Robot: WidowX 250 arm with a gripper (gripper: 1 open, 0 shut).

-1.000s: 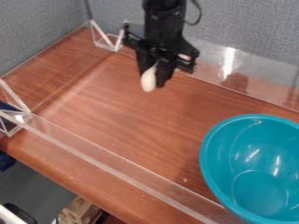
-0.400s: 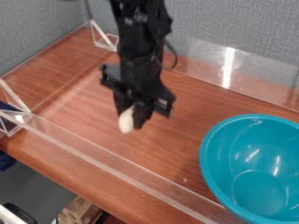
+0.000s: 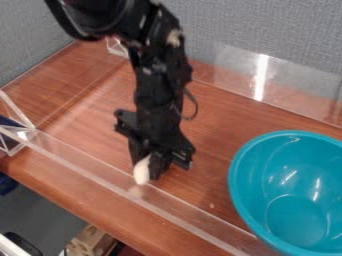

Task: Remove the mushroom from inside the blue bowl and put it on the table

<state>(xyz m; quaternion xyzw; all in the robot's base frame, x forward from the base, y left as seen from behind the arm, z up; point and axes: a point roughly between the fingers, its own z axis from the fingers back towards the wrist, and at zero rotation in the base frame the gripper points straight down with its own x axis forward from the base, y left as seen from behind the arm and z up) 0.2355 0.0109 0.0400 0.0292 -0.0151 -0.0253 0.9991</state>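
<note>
table: reddish-brown polished wood (image 3: 221, 135) with visible grain, running from the far left corner to the near right
backdrop: grey textured panels (image 3: 274, 25), meeting in a corner at the far left
robot arm: black and jointed (image 3: 158, 60), entering at the far edge left of centre and reaching down over the table
bowl: the blue bowl (image 3: 297, 205), round, turquoise and glossy, at the near right, partly cut off by the right edge of the view; bright glints on its inside wall; no mushroom shows in the part in view
near barrier: low clear acrylic wall (image 3: 100, 172), slanting along the near side of the table from left to near right
far barrier: another clear acrylic wall (image 3: 287, 82) along the far side, with a bright white reflection right of the arm
gripper: black, fingers pointing down (image 3: 147, 165), well left of the bowl, near the near barrier; its fingers are pinching the mushroom
floor items: below the table's near left edge, a brown box-like object (image 3: 91, 242), partly in view, and a black cable (image 3: 20, 242) left of it
left edge: a small dark blue object (image 3: 11, 132) beside the clear wall's white-edged corner
mushroom: the mushroom (image 3: 140, 172), small, outside the bowl, at the gripper's fingertips; its cream-white end pokes out below them, and the orange-red cap is hidden
contact: cannot tell whether the mushroom touches the table
</note>
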